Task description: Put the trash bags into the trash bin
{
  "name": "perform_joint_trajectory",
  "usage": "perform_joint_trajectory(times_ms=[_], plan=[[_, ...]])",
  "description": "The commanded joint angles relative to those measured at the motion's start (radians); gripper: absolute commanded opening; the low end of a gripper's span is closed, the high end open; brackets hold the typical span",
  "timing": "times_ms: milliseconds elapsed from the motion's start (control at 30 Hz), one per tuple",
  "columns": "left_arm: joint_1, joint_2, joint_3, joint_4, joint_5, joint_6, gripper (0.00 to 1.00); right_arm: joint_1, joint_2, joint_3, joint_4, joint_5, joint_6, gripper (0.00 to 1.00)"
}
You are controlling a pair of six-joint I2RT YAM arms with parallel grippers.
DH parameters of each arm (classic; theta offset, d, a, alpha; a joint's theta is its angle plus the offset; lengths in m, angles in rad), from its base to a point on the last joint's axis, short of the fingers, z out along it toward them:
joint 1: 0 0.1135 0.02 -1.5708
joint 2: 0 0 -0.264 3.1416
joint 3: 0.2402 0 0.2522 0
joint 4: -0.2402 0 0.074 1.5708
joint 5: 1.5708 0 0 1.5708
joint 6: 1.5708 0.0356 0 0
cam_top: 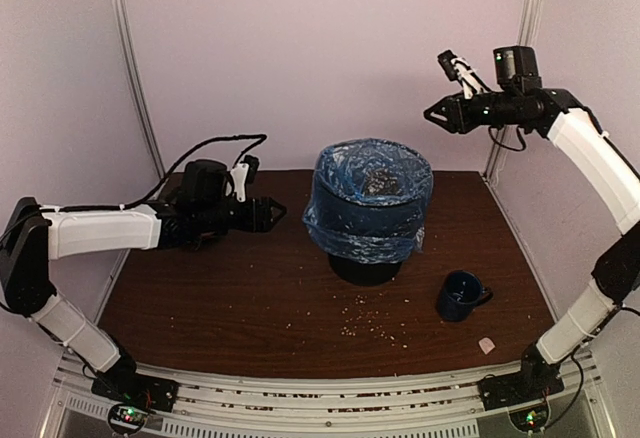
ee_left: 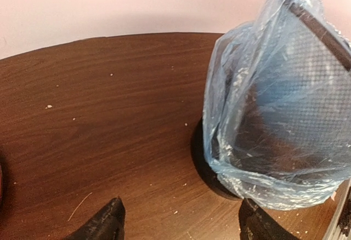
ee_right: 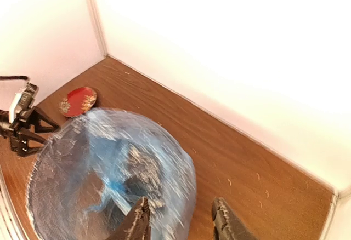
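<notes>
Left pincer (cam_top: 277, 214) spread wide, empty, low, left of round black wire-mesh bin (cam_top: 365, 270), not touching. Thin light-blue film bag (cam_top: 368, 208) lines it, cuff folded over rim. Beyond, right pincer (cam_top: 432, 114) high, parted, empty. Likely finishing: smooth cuff evenly, without tipping bin.

The table (cam_top: 200, 298) carries one black wire-mesh trash bin (cam_top: 365, 270), one light-blue trash bag (cam_top: 368, 213), one dark blue mug (cam_top: 461, 296) near right, one red dish (ee_right: 78, 101) and one small pink scrap (cam_top: 487, 344). Crumbs (cam_top: 375, 330) are too many to count. There are two pincers: the left pincer (cam_top: 280, 213) and the right pincer (cam_top: 430, 115).
</notes>
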Motion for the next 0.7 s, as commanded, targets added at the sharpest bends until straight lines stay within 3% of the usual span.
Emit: perform_joint_trajectory(times_ms=[0, 133, 333, 500, 667], plan=[[0.008, -0.009, -0.037, 0.026, -0.078, 0.031, 0.73, 0.137, 0.172, 0.168, -0.099, 0.048, -0.02, 0.31], [0.008, 0.002, -0.085, 0.086, -0.054, -0.003, 0.72, 0.207, 0.307, 0.303, -0.174, 0.041, -0.06, 0.13], [0.008, 0.002, -0.158, 0.113, -0.042, -0.012, 0.71, 0.245, 0.364, 0.309, -0.248, 0.046, -0.181, 0.08], [0.008, 0.01, -0.187, 0.13, -0.04, -0.016, 0.71, 0.291, 0.525, 0.485, -0.442, 0.082, -0.31, 0.06], [0.007, 0.039, -0.191, 0.151, -0.023, -0.017, 0.7, 0.312, 0.599, 0.512, -0.485, 0.127, -0.375, 0.0]])
